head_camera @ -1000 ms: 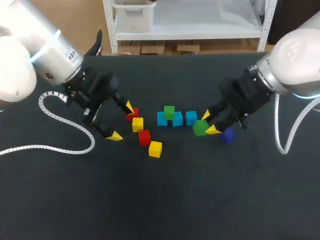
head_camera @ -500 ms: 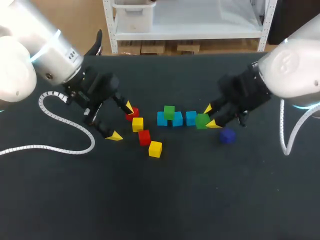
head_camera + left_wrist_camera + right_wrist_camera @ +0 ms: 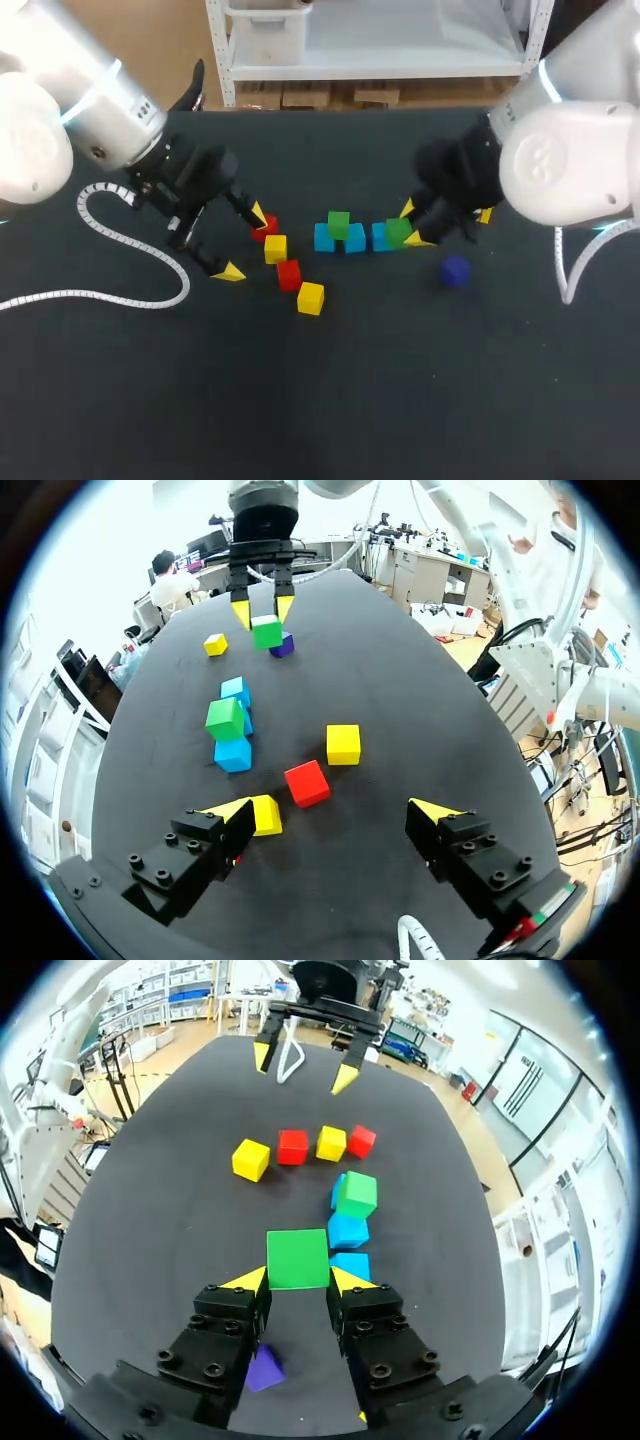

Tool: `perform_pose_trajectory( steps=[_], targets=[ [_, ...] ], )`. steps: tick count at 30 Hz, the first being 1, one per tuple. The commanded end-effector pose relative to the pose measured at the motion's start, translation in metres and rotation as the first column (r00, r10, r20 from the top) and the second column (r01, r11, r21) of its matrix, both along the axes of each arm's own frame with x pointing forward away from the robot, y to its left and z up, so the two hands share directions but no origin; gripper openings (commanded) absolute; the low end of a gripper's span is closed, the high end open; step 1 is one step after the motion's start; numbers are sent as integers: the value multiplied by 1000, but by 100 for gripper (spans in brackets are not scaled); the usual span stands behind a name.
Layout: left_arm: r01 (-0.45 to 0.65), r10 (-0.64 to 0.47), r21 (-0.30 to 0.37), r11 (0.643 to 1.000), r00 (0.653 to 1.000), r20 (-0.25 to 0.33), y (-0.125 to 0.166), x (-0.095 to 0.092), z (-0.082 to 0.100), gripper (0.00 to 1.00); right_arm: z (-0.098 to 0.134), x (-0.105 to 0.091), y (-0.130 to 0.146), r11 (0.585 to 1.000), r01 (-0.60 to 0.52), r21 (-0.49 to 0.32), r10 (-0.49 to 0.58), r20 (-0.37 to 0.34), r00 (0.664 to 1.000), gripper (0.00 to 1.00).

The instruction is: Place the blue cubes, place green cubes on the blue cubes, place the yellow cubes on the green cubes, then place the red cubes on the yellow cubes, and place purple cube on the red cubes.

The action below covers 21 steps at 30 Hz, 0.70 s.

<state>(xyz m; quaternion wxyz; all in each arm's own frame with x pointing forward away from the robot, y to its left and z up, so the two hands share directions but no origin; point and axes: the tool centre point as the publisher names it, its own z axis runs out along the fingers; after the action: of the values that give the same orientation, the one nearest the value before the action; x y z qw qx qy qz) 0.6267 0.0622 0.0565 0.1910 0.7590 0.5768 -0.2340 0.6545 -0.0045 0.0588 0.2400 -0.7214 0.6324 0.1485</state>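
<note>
Right gripper is clamped on the green cube, one yellow tip on each side. The cube hangs at the right end of the blue row, overlapping the right edge of the end blue cube. Judged off-centre: the target lies slightly left of the held cube. Second green cube sits on the left blues. Left gripper is wide open and empty, beside a red cube.

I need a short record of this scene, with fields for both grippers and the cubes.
Left gripper: open, beside a red cube
Right gripper: shut on a green cube, near the row of blue cubes
Blue cubes: three in a row, a second green cube on top
Purple cube: alone on the black table
</note>
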Motion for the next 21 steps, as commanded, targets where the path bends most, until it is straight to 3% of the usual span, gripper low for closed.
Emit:
perform_pose_trajectory(
  steps=[1,21],
  targets=[
    [3,-3,-1,1000,1000,-1,0,2,-1,100,-5,15,7,999,34,6,-34,-32,999,0],
    [3,-3,-1,1000,1000,-1,0,2,-1,100,-11,37,24,996,72,-43,-76,-94,993,0]
  ],
)
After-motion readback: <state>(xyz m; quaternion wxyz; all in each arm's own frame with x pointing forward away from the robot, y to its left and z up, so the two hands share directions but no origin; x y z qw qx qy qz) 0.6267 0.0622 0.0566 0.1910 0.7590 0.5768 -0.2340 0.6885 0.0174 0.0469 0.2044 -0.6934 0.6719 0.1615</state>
